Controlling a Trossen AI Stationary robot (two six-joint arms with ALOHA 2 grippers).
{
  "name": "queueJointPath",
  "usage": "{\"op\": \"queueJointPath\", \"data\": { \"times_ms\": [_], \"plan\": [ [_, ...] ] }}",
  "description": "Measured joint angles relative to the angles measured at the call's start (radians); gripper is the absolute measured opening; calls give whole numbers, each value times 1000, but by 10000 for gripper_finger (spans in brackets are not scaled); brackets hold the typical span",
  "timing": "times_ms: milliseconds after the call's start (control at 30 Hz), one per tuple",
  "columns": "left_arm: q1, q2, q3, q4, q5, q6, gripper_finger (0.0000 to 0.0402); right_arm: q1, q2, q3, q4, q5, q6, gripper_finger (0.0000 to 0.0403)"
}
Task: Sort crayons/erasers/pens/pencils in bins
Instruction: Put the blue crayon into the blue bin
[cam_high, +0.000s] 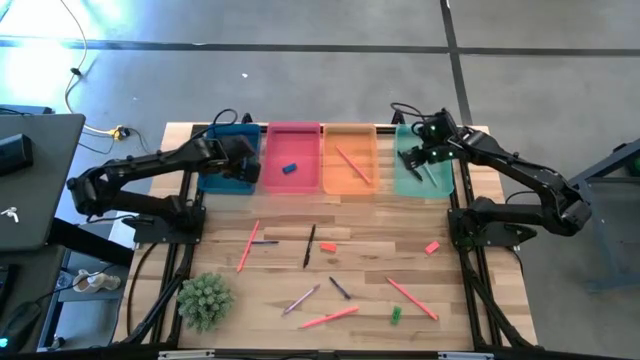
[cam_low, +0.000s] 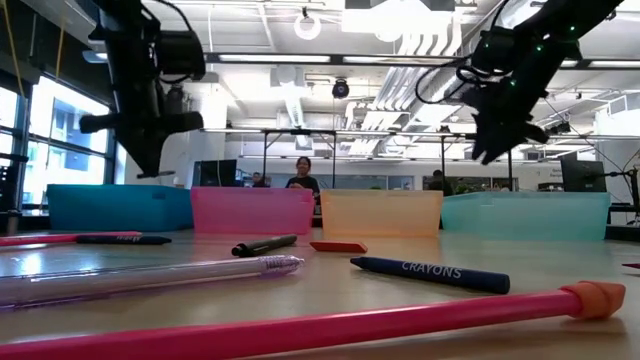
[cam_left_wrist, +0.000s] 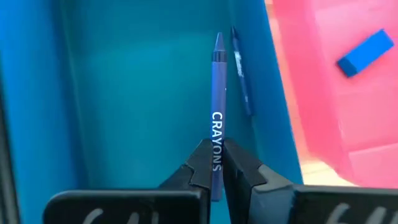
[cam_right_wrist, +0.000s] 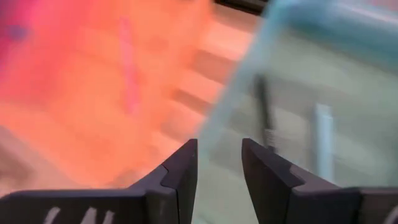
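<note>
**Blue crayon poised over the blue bin**

Starting on the left: the left gripper (cam_left_wrist: 216, 163) hangs over the blue bin (cam_high: 215, 182), fingers clamped on a blue crayon (cam_left_wrist: 216, 118), held roughly level above the tray. Another dark stick (cam_left_wrist: 241, 74) already lies against the wall there, so this looks like the crayon bin, and a release seems next. Only the left wrist view shows that grip; from above, the arm hides it.

Next door, the pink bin (cam_high: 293, 160) holds a blue eraser (cam_high: 289, 168), and the orange bin (cam_high: 350, 160) holds a long pink stick (cam_high: 353, 163).

On the right, the right gripper (cam_right_wrist: 219, 163) hovers above the teal bin (cam_high: 424, 175), fingers parted with nothing between them, probably just emptied. Loose sticks and erasers lie on the table (cam_high: 350, 235), unsorted.
</note>
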Motion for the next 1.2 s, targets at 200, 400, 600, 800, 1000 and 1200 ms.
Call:
{"op": "queueJointPath", "data": {
  "times_ms": [200, 400, 600, 800, 1000, 1200],
  "plan": [
    [90, 18, -50, 68, 36, 71, 7, 61, 0, 0, 170, -92, 46, 117],
    [169, 39, -69, 92, 93, 143, 7, 188, 0, 0, 337, -96, 51, 117],
    [212, 82, -69, 123, 147, 207, 7, 321, 0, 0, 437, -25, 46, 117],
    [240, 163, -69, 131, 182, 274, 12, 458, 0, 46, 462, 121, 37, 117],
    [247, 233, -69, 140, 181, 323, 33, 537, 0, 127, 401, 246, 20, 117],
    [247, 240, -69, 143, 180, 337, 63, 594, 7, 218, 293, 309, 17, 117]
  ]
}}
